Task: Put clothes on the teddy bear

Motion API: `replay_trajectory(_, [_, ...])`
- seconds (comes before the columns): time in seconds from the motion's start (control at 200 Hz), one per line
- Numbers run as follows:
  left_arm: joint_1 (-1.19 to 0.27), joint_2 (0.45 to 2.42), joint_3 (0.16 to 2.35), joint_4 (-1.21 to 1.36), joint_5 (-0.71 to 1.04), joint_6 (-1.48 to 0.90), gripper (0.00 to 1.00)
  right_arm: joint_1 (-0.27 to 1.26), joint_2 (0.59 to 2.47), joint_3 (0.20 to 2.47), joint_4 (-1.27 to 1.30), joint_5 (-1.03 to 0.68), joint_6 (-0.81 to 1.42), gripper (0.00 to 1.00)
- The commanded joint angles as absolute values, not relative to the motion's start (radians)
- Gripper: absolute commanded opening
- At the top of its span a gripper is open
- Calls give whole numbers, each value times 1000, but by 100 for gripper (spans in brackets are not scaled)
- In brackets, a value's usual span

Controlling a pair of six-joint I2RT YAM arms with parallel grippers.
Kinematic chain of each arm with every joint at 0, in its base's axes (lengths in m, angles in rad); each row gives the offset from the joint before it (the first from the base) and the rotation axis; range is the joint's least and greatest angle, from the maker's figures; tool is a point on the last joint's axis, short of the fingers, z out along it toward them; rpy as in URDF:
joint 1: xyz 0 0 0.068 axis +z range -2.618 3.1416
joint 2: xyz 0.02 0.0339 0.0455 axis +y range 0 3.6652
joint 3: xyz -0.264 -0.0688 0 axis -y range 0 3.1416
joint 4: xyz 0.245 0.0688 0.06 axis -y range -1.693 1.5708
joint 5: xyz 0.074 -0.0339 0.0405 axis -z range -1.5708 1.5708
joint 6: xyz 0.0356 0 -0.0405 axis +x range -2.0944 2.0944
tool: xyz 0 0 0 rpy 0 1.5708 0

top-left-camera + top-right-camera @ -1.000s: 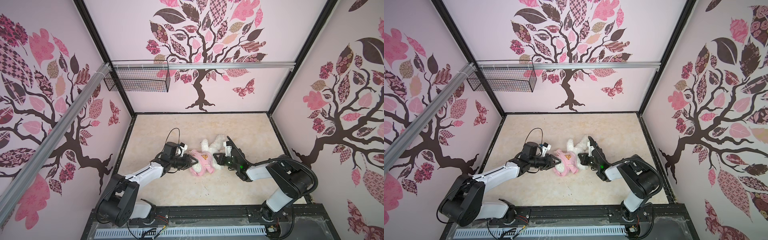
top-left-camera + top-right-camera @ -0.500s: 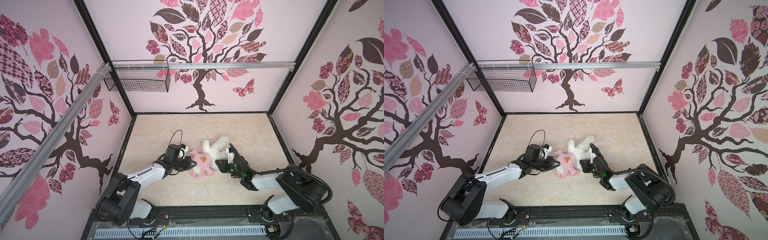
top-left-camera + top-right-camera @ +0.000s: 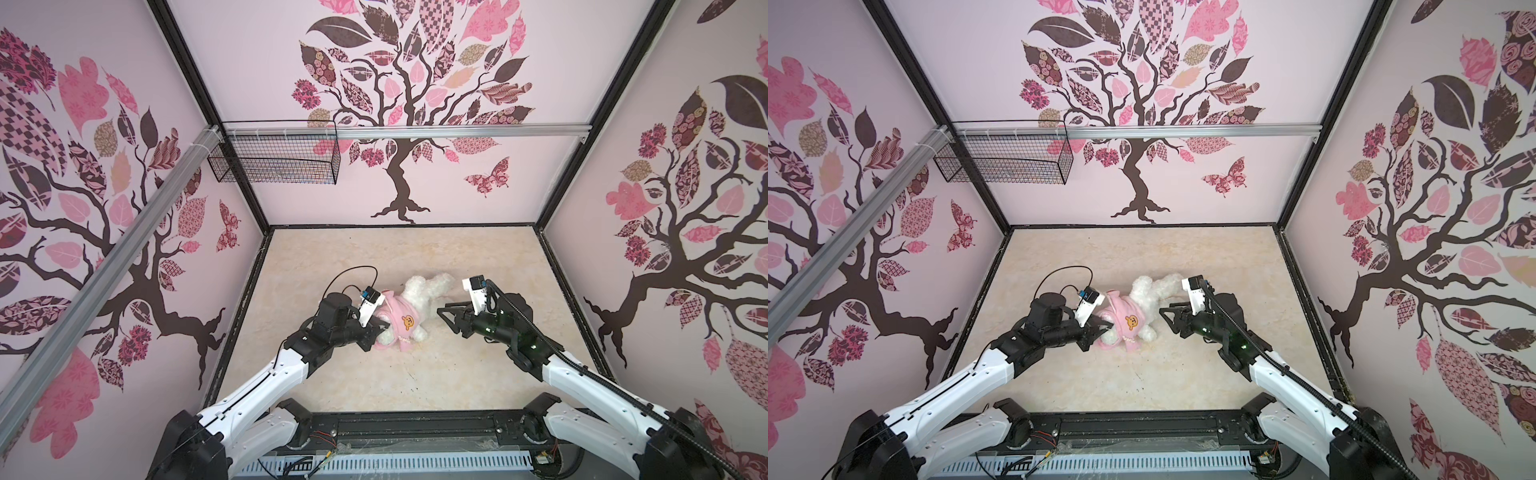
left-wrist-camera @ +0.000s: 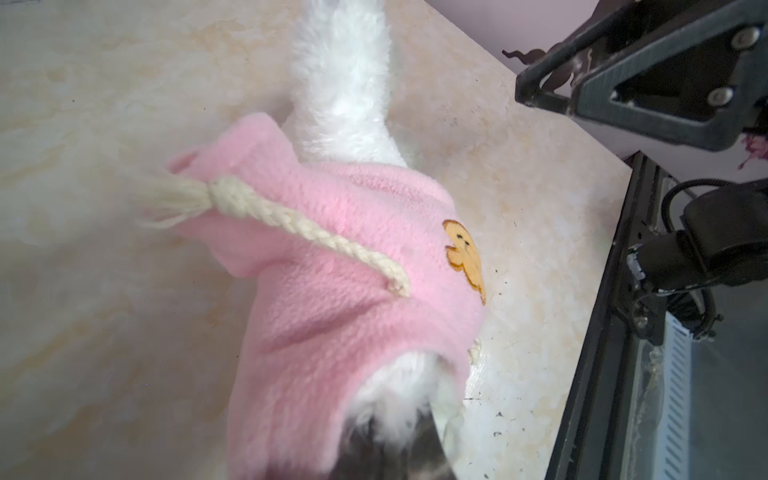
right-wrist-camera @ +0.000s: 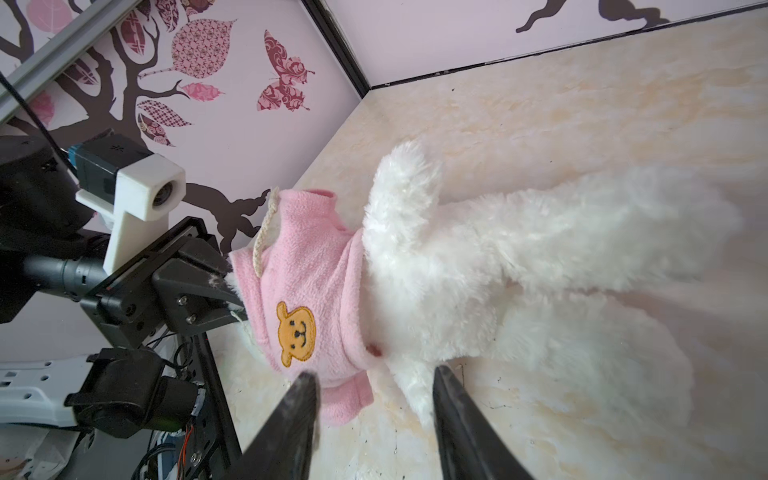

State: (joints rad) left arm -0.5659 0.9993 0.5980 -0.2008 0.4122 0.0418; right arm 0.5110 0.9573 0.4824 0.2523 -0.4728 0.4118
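Logged teddy bear (image 3: 424, 291) lengthwise between tools on desk (image 3: 478, 374): head fur pinched in closed left tool (image 3: 376, 328), hem of pink hooded shirt (image 3: 399, 316) facing half-open, empty right tool (image 3: 445, 318) nearby.

Both top views are brightly and evenly lit by diffuse light; only faint shadows are cast on the cream marbled floor (image 3: 374, 374). Straight lines stay straight out to the edges. In the left wrist view the pink fleece hooded shirt (image 4: 332, 291) is blurred nearest the lens. In the right wrist view the white curly-furred plush teddy bear (image 5: 519, 270) is washed out and soft at its legs.
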Motion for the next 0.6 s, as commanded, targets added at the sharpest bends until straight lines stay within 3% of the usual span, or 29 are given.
replay_trajectory(0.0, [-571,933,577,-167,440,324,0,511,1002,509,320,-669,540,47])
replay_trajectory(0.13, [-594,925,571,-169,449,385,0,521,1072,500,442,-704,636,40])
replay_trajectory(0.3, [-682,944,588,-225,341,501,0,568,1124,485,504,-618,664,40])
replay_trajectory(0.595, [-716,959,601,-222,337,496,0,638,1199,482,482,-501,632,36])
